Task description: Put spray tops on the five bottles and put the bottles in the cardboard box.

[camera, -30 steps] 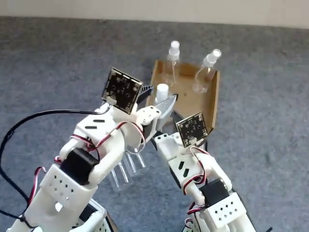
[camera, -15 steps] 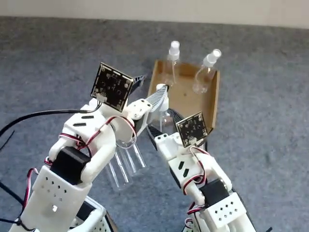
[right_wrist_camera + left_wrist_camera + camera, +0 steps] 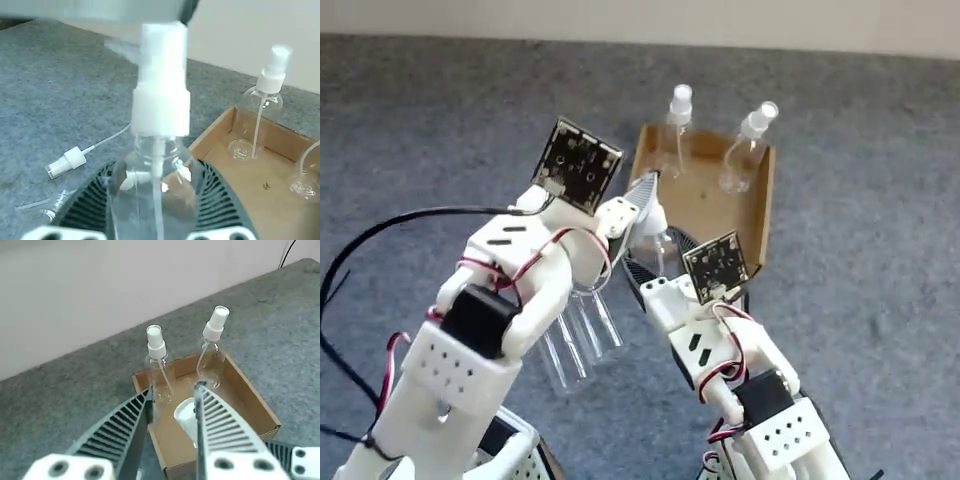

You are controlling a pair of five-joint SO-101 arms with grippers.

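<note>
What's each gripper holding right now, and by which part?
Right gripper clamps the bottle by its clear body. Left gripper straddles its spray top, jaws apart, not gripping.

Two white plastic arms, chunky and boxy. The left arm (image 3: 510, 300) and the right arm (image 3: 735, 350) both have black servo blocks (image 3: 480, 322) set into their shells. Red and white wires (image 3: 717, 383) loop over the joints, and a thick black cable (image 3: 390, 243) trails off the left one. Rows of small holes (image 3: 445, 375) dot the base housings. Each wrist carries a dark square circuit board (image 3: 580, 165). The left gripper (image 3: 173, 388) has grey ribbed fingers (image 3: 117, 432) on white mounts with dark screw holes (image 3: 57, 468).
</note>
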